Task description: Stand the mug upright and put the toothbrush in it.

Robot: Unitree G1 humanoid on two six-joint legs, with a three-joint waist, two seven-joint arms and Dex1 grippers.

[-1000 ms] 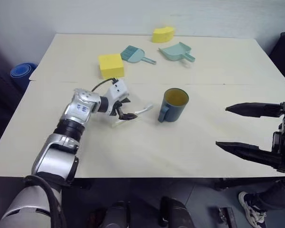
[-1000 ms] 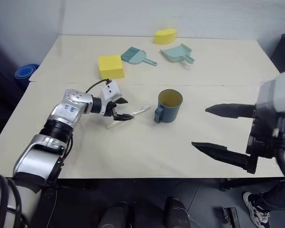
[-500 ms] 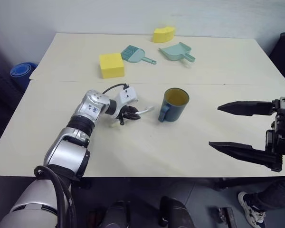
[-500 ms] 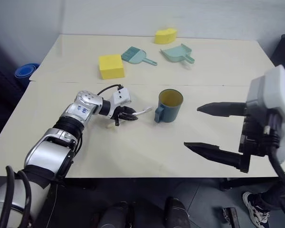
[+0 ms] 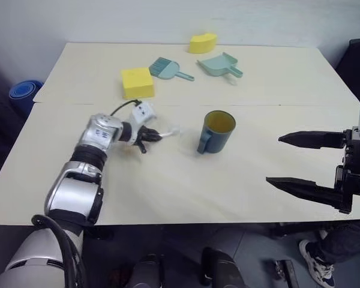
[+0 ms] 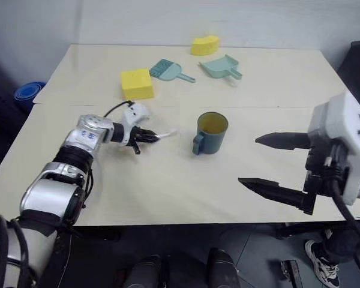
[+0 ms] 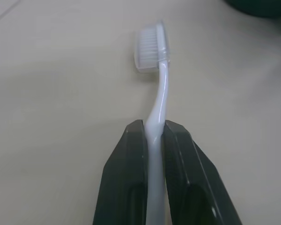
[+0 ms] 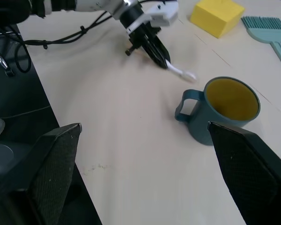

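The dark blue mug [image 5: 216, 132] with its yellow inside stands upright near the middle of the table, handle toward the near left. My left gripper [image 5: 153, 136] is shut on the white toothbrush [image 7: 159, 101] just left of the mug. The handle sits between the black fingers [image 7: 126, 178], and the bristle head sticks out toward the mug without touching it. My right gripper [image 5: 274, 159] hangs open and empty over the table's near right side, well right of the mug [image 8: 223, 110].
At the back of the table lie a yellow sponge block [image 5: 137, 82], a teal hand brush [image 5: 168, 68], a teal dustpan [image 5: 219, 65] and a rounded yellow sponge [image 5: 203, 43]. A blue roll [image 5: 21, 96] lies on the floor at the left. A person's shoe [image 5: 315, 255] shows at the near right.
My left gripper closed on the toothbrush and drew it a little to the left, away from the mug. The right arm and the mug kept still.
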